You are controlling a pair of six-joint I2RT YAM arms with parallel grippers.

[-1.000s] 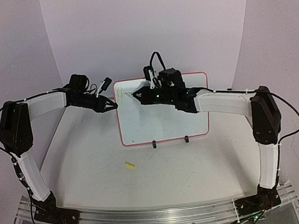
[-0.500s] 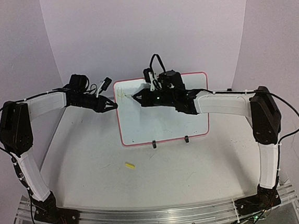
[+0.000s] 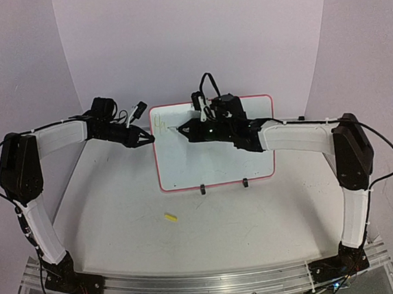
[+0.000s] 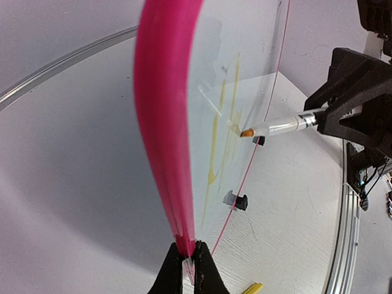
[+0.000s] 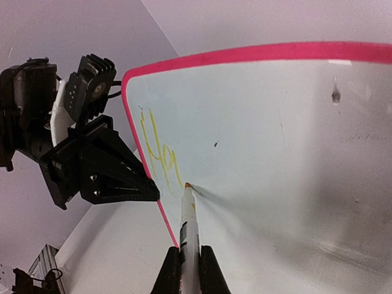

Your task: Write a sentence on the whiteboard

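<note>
Left pincer [image 4: 187, 269] clamps whiteboard [image 3: 219, 166] at its frame-left edge, board upright mid-frame on surface [image 3: 190, 237]. Right pincer [image 5: 190, 269] grips marker [image 5: 187, 214], tip on board beside yellow sentence [image 5: 156, 150] start "Ha", upper left.

Written on: the whiteboard [image 5: 294, 141]
Reads: "Ha", the 2 legible letters of the sentence [image 5: 158, 153]
Strokes: thin, yellow, handwritten
Place: the whiteboard's upper left corner, just inside its pink border
Top external view: the same 2 letters, faint, at that corner
Left wrist view: yellow strokes seen along the whiteboard's face, not legible
</note>
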